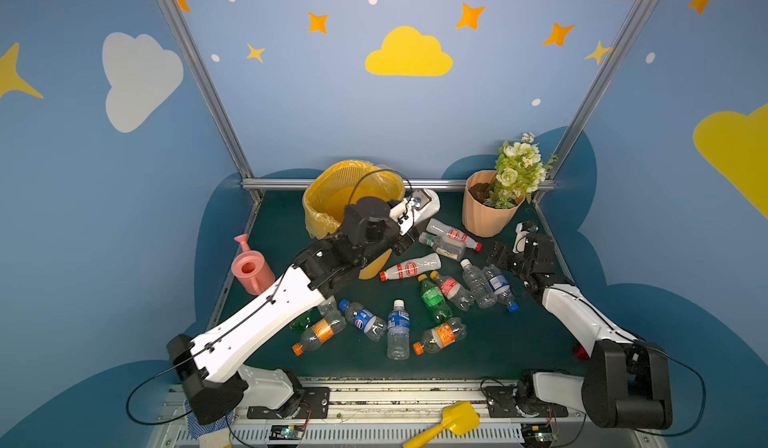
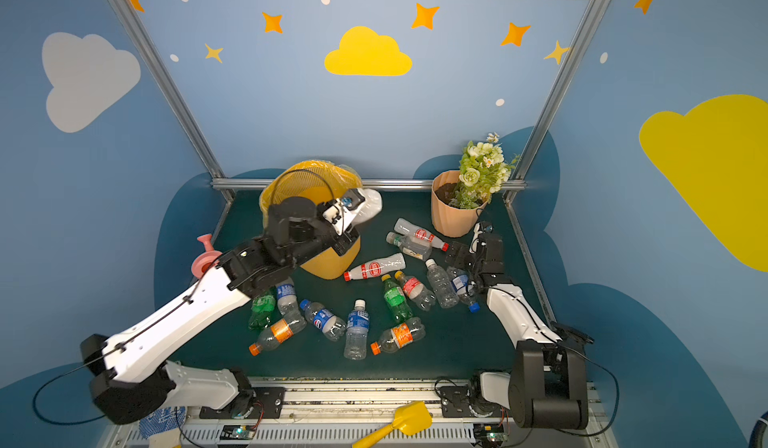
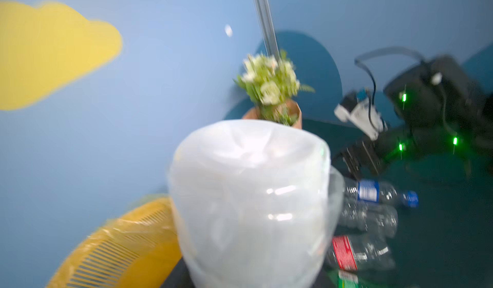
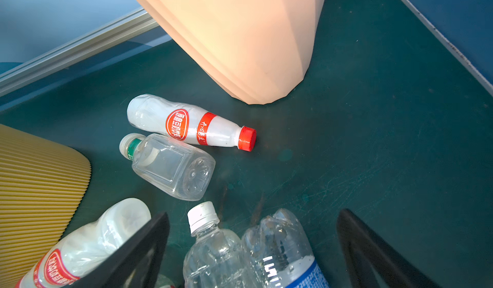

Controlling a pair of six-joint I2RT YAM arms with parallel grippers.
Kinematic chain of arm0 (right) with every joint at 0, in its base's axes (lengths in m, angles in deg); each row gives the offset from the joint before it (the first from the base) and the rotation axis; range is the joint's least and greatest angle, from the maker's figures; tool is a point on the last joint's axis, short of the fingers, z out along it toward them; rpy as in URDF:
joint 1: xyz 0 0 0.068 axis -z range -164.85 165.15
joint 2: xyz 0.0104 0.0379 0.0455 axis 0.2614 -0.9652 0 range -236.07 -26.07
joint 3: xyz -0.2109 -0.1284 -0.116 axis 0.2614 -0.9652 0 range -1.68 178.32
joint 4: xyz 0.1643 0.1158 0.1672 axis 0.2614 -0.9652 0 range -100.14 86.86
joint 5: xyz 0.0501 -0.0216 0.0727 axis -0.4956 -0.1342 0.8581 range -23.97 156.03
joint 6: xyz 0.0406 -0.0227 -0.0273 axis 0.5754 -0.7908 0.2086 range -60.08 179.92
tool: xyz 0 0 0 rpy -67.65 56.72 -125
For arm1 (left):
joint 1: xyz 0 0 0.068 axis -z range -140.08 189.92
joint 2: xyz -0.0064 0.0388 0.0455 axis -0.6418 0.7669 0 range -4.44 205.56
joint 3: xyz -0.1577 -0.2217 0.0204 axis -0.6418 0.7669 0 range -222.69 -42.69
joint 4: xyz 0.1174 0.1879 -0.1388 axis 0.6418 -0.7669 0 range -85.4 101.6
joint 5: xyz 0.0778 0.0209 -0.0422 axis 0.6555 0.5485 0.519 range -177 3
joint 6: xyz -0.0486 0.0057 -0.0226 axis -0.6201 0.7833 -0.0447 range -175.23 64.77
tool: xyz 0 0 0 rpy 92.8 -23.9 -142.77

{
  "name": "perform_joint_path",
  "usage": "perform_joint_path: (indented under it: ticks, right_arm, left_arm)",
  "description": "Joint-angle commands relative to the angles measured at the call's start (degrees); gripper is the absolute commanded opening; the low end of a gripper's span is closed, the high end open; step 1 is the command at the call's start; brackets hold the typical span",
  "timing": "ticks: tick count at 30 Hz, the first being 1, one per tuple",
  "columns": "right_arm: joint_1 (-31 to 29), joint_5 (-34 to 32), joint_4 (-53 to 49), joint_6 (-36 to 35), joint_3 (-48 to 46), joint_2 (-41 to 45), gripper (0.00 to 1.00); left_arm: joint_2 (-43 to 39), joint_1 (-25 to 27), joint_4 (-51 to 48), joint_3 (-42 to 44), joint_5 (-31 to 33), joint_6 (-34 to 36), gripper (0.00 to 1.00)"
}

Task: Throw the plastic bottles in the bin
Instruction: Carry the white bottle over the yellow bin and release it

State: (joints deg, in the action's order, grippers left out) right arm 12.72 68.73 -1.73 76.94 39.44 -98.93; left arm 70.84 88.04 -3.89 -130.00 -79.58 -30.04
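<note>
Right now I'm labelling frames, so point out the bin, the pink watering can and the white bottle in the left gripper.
bin (image 1: 332, 182): in a top view, on its far mesh wall.
pink watering can (image 1: 259, 280): in a top view, on its body.
white bottle (image 3: 248, 193): left wrist view, on its side wall.

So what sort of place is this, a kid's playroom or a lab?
Probably a robot test booth styled like a nursery: walls painted with clouds and stars, an aluminium frame, and two robot arms mounted on a rail by a green table strewn with bottles.
</note>
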Motion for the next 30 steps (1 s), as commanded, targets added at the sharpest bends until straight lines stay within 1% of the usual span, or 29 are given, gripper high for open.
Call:
perform_joint_path:
  ticks: [1, 4, 7, 9, 10, 13, 15, 16, 17, 19, 20, 21, 22, 26, 30]
  right_arm:
    - [0.2, 1.5, -0.1, 1.0, 0.8, -0.4, 0.97]
    - [0.2, 2.0, -0.2, 1.1, 0.9, -0.3, 0.97]
    - [0.2, 2.3, -0.5, 1.2, 0.8, 0.3, 0.97]
    - [0.1, 2.5, -0.6, 1.3, 0.7, 0.7, 0.97]
    - [0.1, 2.6, -0.7, 1.3, 0.6, 0.8, 0.97]
    - [0.1, 3.4, -0.8, 1.4, 0.5, 1.1, 0.97]
    - [0.0, 4.0, -1.0, 1.4, 0.6, 1.3, 0.97]
    - [0.0, 4.3, -1.0, 1.4, 0.7, 1.4, 0.97]
    - [0.1, 4.4, -1.2, 1.3, 0.8, 1.5, 0.97]
    - [0.0, 4.4, -1.6, 0.7, 1.2, 1.9, 0.97]
    - [0.1, 4.1, -2.0, 0.4, 1.5, 2.2, 0.97]
    - [0.0, 3.8, -2.5, -0.1, 1.8, 2.6, 0.97]
    - [0.0, 3.5, -2.8, -0.4, 2.0, 2.9, 0.97]
    - [0.0, 3.7, -2.2, -0.3, 2.2, 2.8, 0.97]
    - [-0.1, 5.0, -1.7, 0.9, 2.2, 1.2, 0.97]
  left_arm:
    - [-3.0, -0.1, 12.8, -3.1, 1.9, 3.6, 0.52]
    - [-5.1, -0.2, 18.2, -5.3, 1.5, 6.0, 0.54]
    - [-6.0, -0.7, 20.6, -7.1, 1.8, 7.3, 0.54]
    - [-6.1, -2.3, 21.7, -6.6, 2.7, 6.4, 0.55]
    - [-5.9, -4.1, 21.9, -5.9, 2.3, 4.4, 0.55]
    - [-4.1, -12.0, 22.1, -1.9, -0.3, -6.6, 0.56]
    - [-1.4, -17.3, 21.5, 0.1, -1.6, -13.9, 0.59]
    - [0.4, -19.5, 20.7, 0.7, -2.3, -17.1, 0.62]
    - [2.1, -21.3, 19.8, 0.9, -3.1, -19.5, 0.68]
    - [4.3, -22.8, 17.6, -0.3, -4.1, -22.0, 0.82]
    - [4.5, -22.9, 17.6, -0.8, -5.0, -22.0, 0.89]
    - [4.1, -22.9, 18.2, -1.2, -6.5, -21.6, 0.99]
    - [3.3, -22.8, 19.6, -1.6, -7.3, -21.1, 1.00]
    - [0.0, -22.6, 22.0, -2.4, -7.3, -18.2, 1.00]
    - [-4.0, -21.6, 21.6, 1.0, -7.5, -15.8, 1.00]
